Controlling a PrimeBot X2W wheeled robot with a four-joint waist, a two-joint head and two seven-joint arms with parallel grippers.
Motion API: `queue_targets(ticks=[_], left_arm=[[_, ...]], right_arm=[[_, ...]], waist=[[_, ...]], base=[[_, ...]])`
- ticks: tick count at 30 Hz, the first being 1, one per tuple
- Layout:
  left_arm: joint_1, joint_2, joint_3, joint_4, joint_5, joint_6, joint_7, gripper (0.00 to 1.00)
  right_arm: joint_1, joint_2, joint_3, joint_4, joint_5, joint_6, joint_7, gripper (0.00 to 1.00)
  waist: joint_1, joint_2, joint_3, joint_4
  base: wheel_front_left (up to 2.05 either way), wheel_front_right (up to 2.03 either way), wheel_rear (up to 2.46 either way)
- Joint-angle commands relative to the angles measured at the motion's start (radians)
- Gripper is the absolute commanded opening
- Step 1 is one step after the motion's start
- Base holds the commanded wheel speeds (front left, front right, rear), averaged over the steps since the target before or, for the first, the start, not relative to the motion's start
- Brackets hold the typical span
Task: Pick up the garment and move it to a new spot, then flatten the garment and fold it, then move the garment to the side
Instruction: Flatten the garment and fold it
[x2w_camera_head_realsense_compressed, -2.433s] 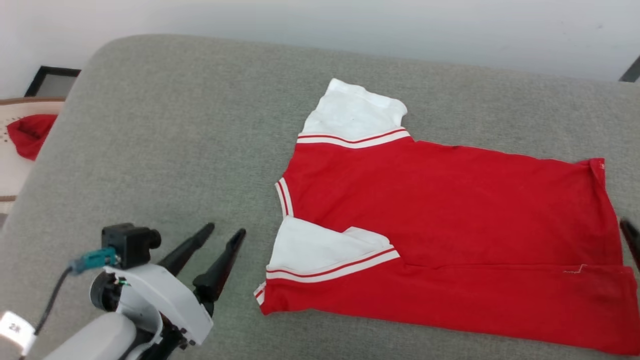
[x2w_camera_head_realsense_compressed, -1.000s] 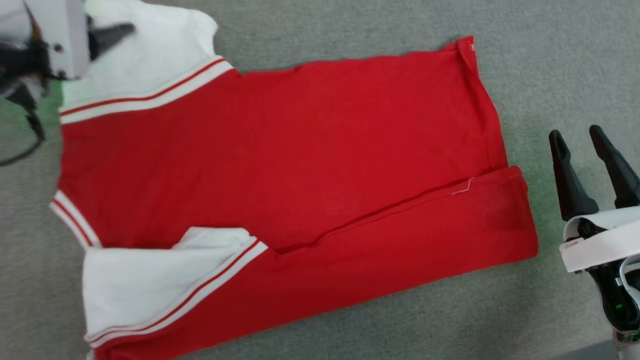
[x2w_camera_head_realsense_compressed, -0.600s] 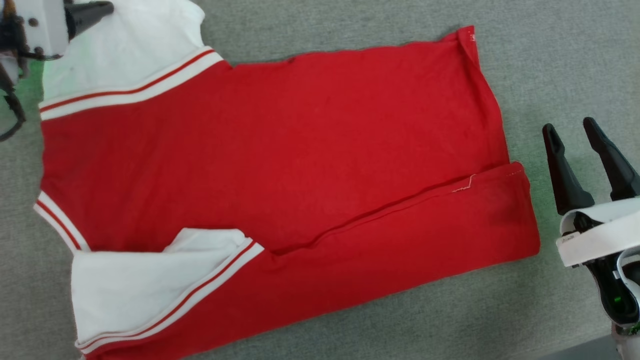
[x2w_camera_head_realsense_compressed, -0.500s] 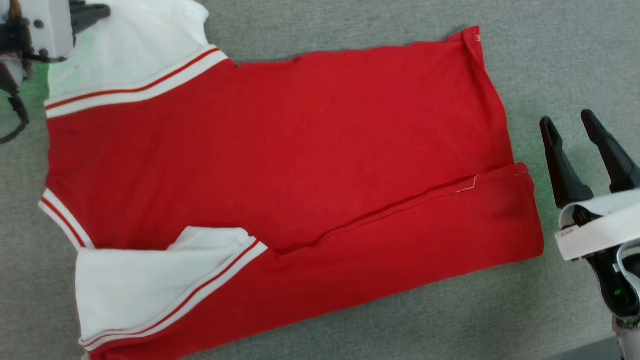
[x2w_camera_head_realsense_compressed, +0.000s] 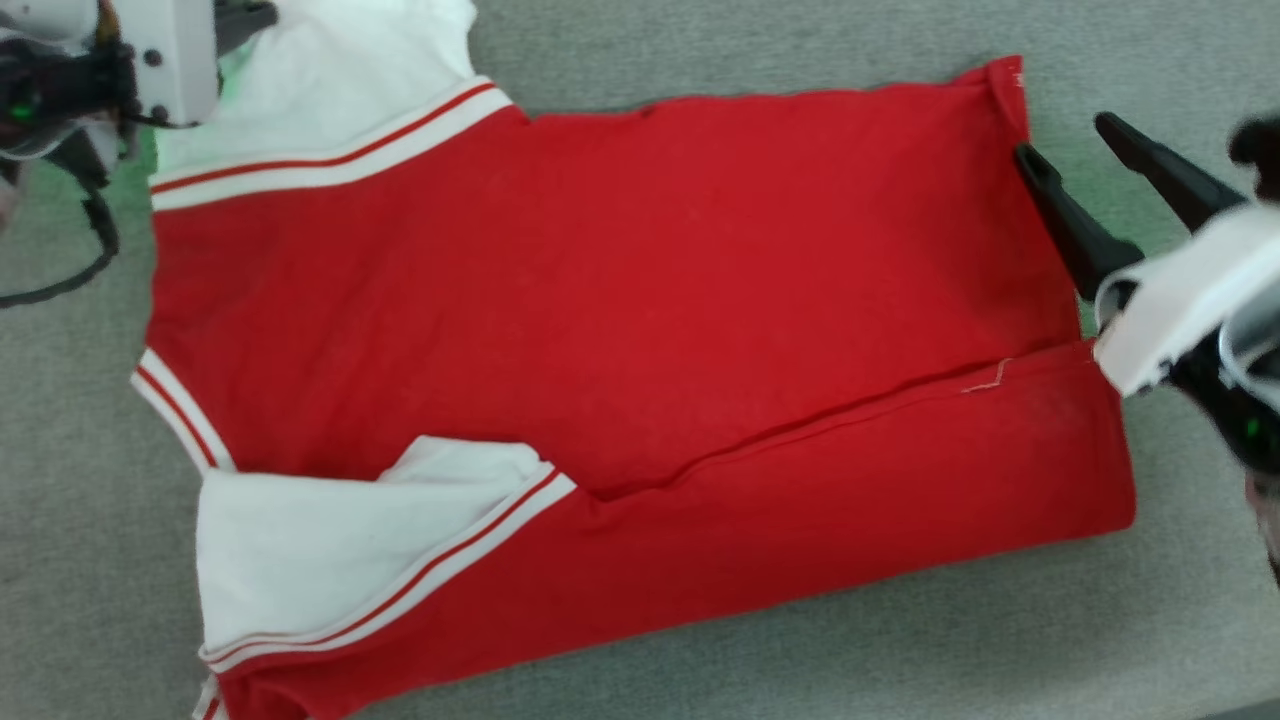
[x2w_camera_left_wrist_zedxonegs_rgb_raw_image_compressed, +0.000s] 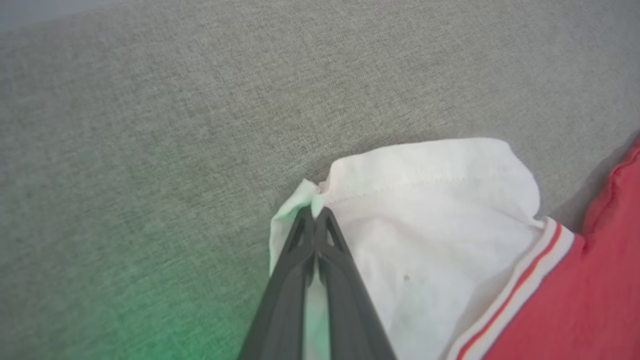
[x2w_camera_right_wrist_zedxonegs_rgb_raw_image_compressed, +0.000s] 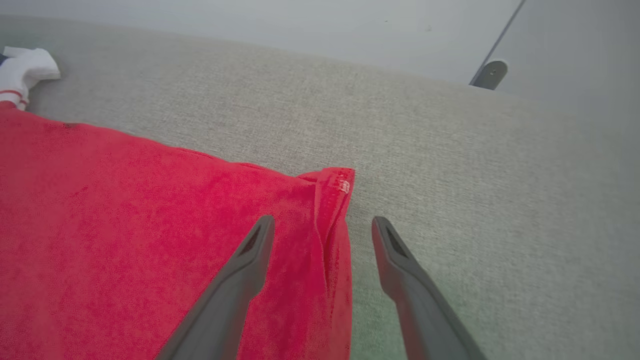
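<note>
Jersey (x2w_camera_head_realsense_compressed: 620, 300) half-folded on the bench (x2w_camera_head_realsense_compressed: 700, 670), left gripper (x2w_camera_left_wrist_zedxonegs_rgb_raw_image_compressed: 315, 212) clenched on its far-left sleeve (x2w_camera_left_wrist_zedxonegs_rgb_raw_image_compressed: 430, 200), as the right gripper (x2w_camera_right_wrist_zedxonegs_rgb_raw_image_compressed: 322, 225), jaws released, has swung over to straddle the far-right hem corner (x2w_camera_right_wrist_zedxonegs_rgb_raw_image_compressed: 336, 181), likely for the next fold.

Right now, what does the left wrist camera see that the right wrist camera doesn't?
From the left wrist: the left tool shut on the edge of the white sleeve, close up. From the right wrist: the right tool open, one finger over red cloth and one over the couch, the hem corner between them, and a pale wall behind. In both: the jersey lying on the grey couch.
</note>
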Motion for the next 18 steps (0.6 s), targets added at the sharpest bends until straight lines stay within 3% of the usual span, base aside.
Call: queue_targets(ticks=[1,8,14,16,18], left_arm=[[0.031,-0.016,-0.024,-0.003,-0.005,0.000,0.007,0.00],[0.004,-0.051,-0.050,-0.029,-0.026,0.000,-0.024,0.00],[-0.008,-0.072,-0.073,-0.053,-0.038,0.000,-0.048,0.00],[-0.011,-0.081,-0.078,-0.063,-0.038,0.000,-0.062,0.00],[-0.013,-0.089,-0.082,-0.074,-0.044,0.000,-0.082,0.00]], right_arm=[[-0.022,0.000,0.011,0.016,0.021,-0.001,0.024,1.00],[-0.221,-0.046,0.101,0.177,0.157,-0.001,0.332,1.00],[-0.315,-0.058,0.140,0.300,0.192,-0.001,0.385,1.00],[-0.323,-0.062,0.162,0.327,0.202,-0.001,0.384,0.00],[-0.322,-0.070,0.185,0.336,0.216,-0.001,0.376,0.00]], waist=[[0.0000,0.0000,0.007,0.014],[0.0000,0.0000,0.031,0.061],[0.0000,0.0000,0.042,0.093],[0.0000,0.0000,0.041,0.104],[0.0000,0.0000,0.035,0.116]], base=[[0.00,0.00,0.00],[0.00,0.00,0.00],[0.00,0.00,0.00],[0.00,0.00,0.00],[0.00,0.00,0.00]])
